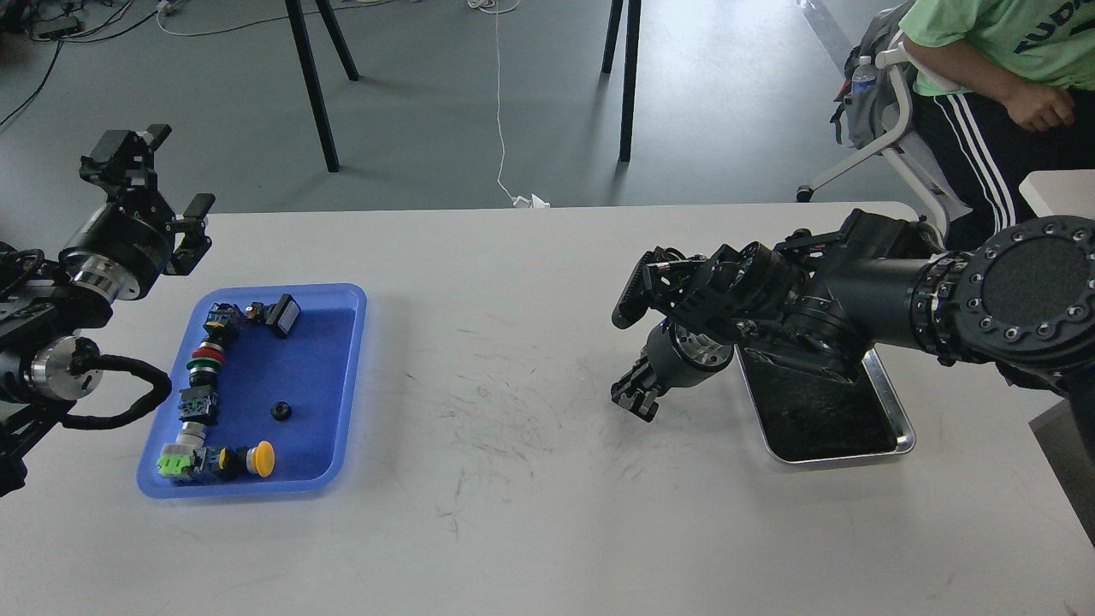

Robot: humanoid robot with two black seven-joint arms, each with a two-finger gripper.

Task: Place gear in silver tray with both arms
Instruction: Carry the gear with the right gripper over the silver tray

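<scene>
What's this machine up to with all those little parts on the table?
A two-armed robot is meant to move a small black gear from the blue tray of buttons and switches into the silver tray. The gear lies loose in the blue tray, and the visible part of the silver tray is bare. The left gripper hangs past the blue tray's far corner, open and holding nothing. The right gripper hangs low beside the silver tray.
</scene>
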